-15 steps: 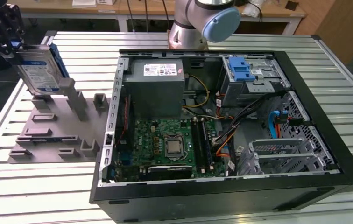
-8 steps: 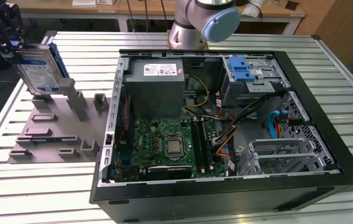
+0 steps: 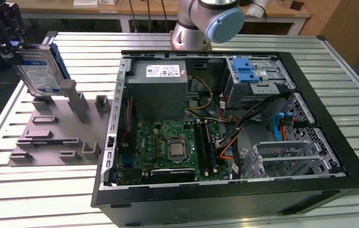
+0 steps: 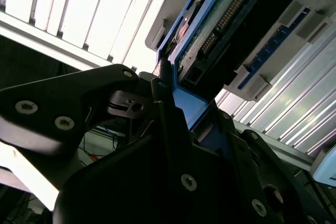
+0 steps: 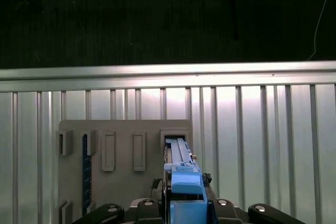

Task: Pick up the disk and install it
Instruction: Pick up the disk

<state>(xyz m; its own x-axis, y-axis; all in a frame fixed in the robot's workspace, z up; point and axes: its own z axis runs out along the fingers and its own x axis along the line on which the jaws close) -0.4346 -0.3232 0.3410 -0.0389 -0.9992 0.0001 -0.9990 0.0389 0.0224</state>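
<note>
The gripper (image 3: 14, 45) is clamped on the top edge of the disk (image 3: 40, 72), which hangs tilted just above the grey moulded rack (image 3: 52, 137); whether it touches a post there, I can't quite tell. A straight pull seems wise: thin blue plastic frame, slick silver metal, snug rectangular slots.

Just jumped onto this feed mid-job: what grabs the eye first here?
The open computer case dominates the middle of the exterior view, its green motherboard exposed. At the exterior view's far left, the gripper grips the disk, blue-framed and standing on edge, over the grey slotted fixture on the slatted table.
</note>
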